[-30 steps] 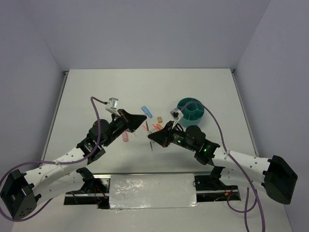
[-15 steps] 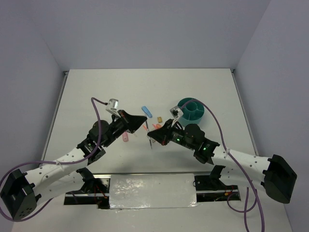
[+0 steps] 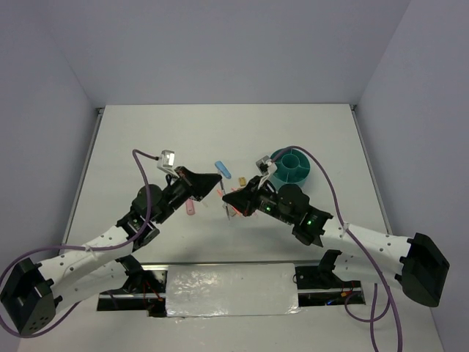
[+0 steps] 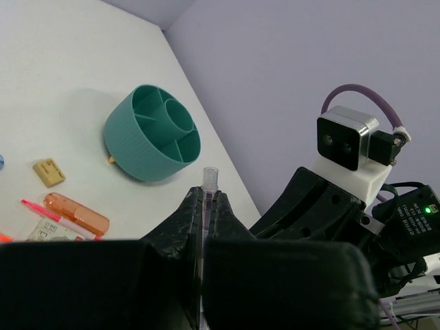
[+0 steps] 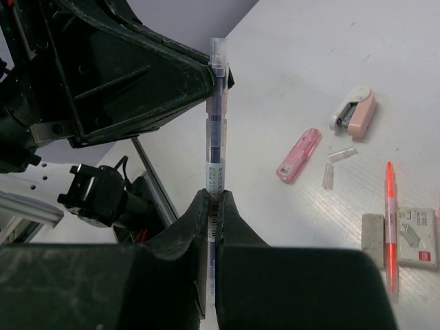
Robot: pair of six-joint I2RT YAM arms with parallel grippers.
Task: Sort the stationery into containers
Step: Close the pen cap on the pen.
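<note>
Sorting looks barely begun: the left gripper and right gripper both pinch one clear-capped pen in mid-air between them, the teal organiser cup looks empty (its visible compartments, anyway), and the orange piece, tan block and pink piece lie loose on the table.

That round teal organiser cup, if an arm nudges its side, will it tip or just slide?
The teal organiser cup looks wider than tall, so it would probably slide rather than tip. Its visible compartments look empty, so it is likely light and easily shoved across the smooth table.
</note>
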